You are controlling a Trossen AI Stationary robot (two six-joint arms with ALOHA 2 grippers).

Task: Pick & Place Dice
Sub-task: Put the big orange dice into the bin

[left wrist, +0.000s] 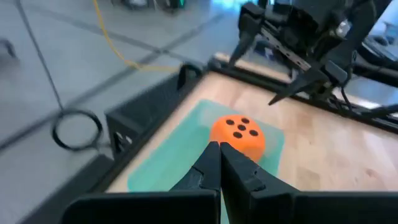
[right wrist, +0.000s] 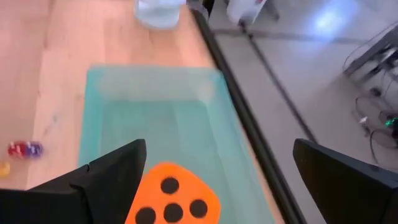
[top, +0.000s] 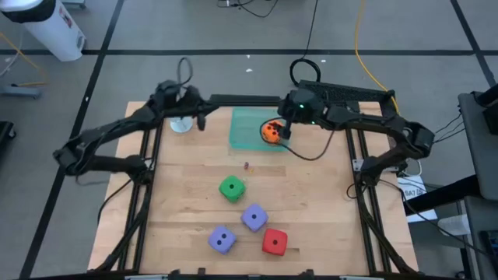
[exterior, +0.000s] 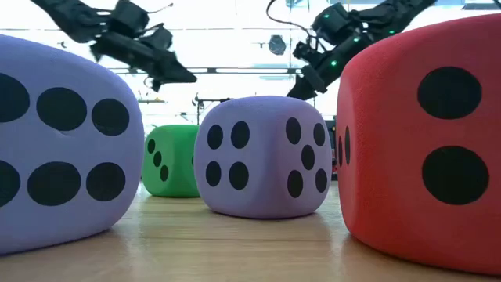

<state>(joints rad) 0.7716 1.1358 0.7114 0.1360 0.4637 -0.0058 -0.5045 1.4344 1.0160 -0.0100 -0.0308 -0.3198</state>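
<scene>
An orange die [top: 269,133] with dark pips rests on the right part of the flat translucent green tray [top: 247,128] at the table's far edge. My right gripper [top: 282,127] hovers open just above it; in the right wrist view the die [right wrist: 172,199] lies between the wide-spread fingers, clear of both. My left gripper [top: 196,117] is shut and holds nothing, raised at the far left and pointing toward the tray [left wrist: 168,155]. A green die [top: 231,189], two purple dice [top: 254,218] [top: 222,240] and a red die [top: 274,242] sit on the wood nearer the front.
A small pale round cup [top: 180,123] stands left of the tray, under my left gripper. A tiny red-and-blue piece [top: 247,166] lies on the wood between the tray and the green die. Black frame rails [top: 148,179] run along the table's sides and far edge.
</scene>
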